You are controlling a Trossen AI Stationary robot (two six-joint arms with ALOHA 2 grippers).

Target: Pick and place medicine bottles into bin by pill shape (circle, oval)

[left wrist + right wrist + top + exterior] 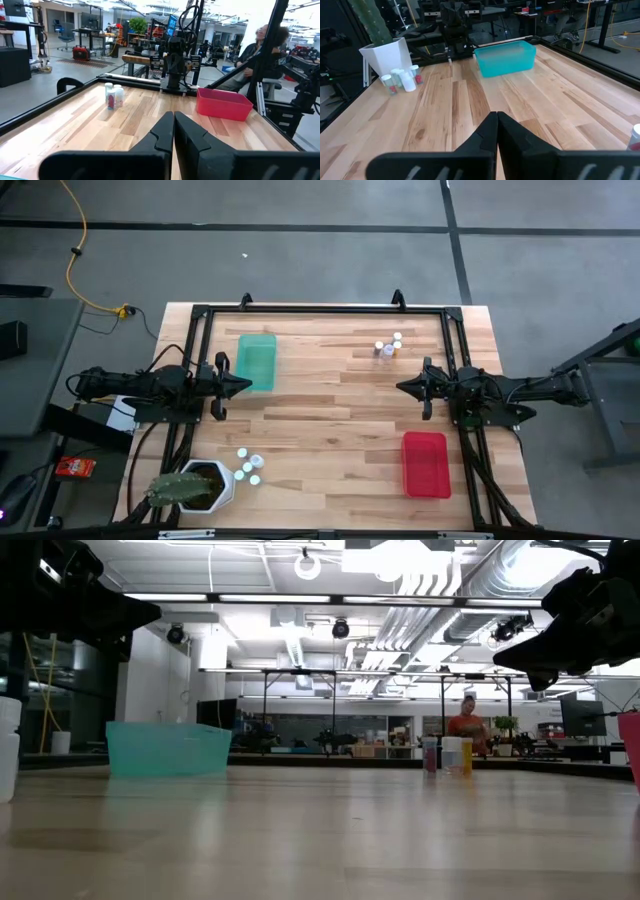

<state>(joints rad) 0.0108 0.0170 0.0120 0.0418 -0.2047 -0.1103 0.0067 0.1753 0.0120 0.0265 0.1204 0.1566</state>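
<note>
Four medicine bottles (389, 346) with white caps stand upright on the table near its far right; they also show in the left wrist view (114, 96). Several more bottles (248, 466) stand near the front left beside the cactus pot, also in the right wrist view (402, 80). My left gripper (247, 385) is shut and empty at the table's left, raised off the wood. My right gripper (401, 387) is shut and empty at the right, facing it.
A teal bin (257, 361) stands at the far left and a red bin (426, 463) at the near right. A white hexagonal pot with a green cactus (190, 486) stands at the front left corner. A black frame (320, 309) borders the table. A person sits in the room beyond.
</note>
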